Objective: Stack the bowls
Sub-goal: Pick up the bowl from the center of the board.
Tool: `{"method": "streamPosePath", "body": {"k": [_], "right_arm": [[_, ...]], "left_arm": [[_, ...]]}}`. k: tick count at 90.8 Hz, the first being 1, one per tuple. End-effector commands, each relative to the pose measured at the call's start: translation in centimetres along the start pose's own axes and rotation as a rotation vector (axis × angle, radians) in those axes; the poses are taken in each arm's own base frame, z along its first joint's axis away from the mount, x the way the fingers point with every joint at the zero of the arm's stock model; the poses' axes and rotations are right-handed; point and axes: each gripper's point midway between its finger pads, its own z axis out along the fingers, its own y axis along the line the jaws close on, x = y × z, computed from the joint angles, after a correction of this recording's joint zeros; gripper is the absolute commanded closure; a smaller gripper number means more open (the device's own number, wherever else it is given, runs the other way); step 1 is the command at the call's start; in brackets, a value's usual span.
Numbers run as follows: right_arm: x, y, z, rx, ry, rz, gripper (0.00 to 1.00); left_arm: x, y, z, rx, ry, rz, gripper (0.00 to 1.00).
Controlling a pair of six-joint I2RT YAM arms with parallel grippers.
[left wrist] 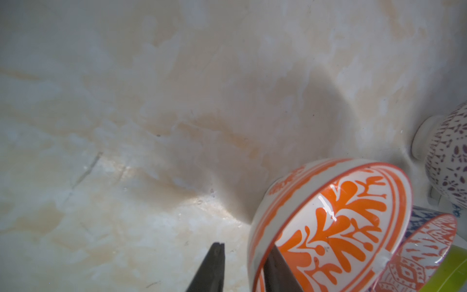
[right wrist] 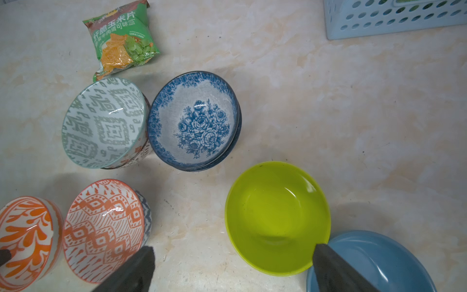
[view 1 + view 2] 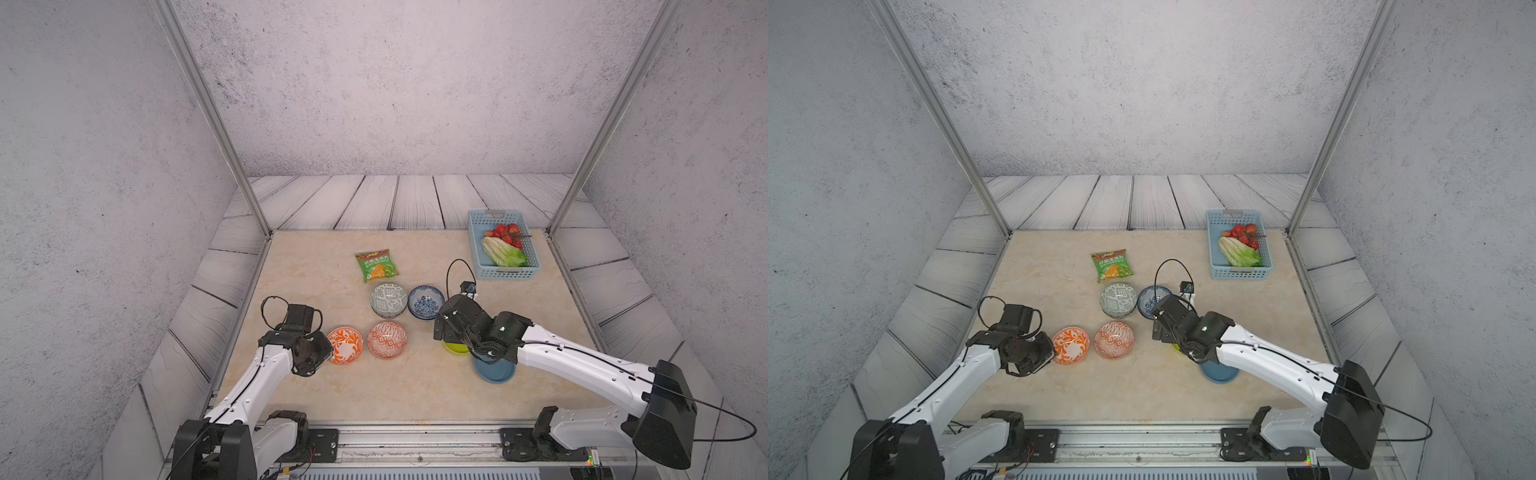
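We reach low: left pincer narrow, astride the orange leaf-patterned round bowl rim, unclamped; right pincer wide over the plain lime-green round bowl.

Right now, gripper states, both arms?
Left gripper: astride orange leaf-patterned bowl rim; grip cannot be told.
Right gripper: open, holding nothing.

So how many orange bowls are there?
2. The leafy orange bowl sits farthest left; the diamond orange bowl sits just right of it. None looks hidden.
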Motion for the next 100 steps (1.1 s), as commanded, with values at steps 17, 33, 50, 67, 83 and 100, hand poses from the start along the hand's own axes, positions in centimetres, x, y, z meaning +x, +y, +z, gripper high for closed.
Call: {"method": "streamPosePath", "body": {"k": [17,33,50,67,83,100], "right_arm": [[-0.1,0.0,-0.1,0.001,-0.002,-0.006,0.02],[0.0,-0.1,0.0,0.001,-0.002,-0.004,0.02],[0.0,-0.1,-0.1,-0.009,-0.008,0.006,0.01],[-0.1,-0.4,-0.2,-0.008,-0.022,0.028,0.01],[-0.2,-0.6,-0.4,-0.019,-0.039,0.044,0.01],[-0.1,-0.4,-0.3,-0.026,-0.037,0.043,0.01]], "left_arm": [[-0.7,-1.0,-0.8,0.022,-0.035,0.038,0.95],[-0.9,-0.8,-2.2,0.003,-0.061,0.025,1.0],[-1.4,-1.8,-6.1,0.033,-0.125,0.029,1.0],[-1.2,-4.1,-9.0,0.13,-0.13,0.037,1.0],[0.5,-6.3,-8.5,0.205,-0.088,0.071,1.0],[1.7,-10.2,-8.7,0.294,-0.097,0.152,1.0]]}}
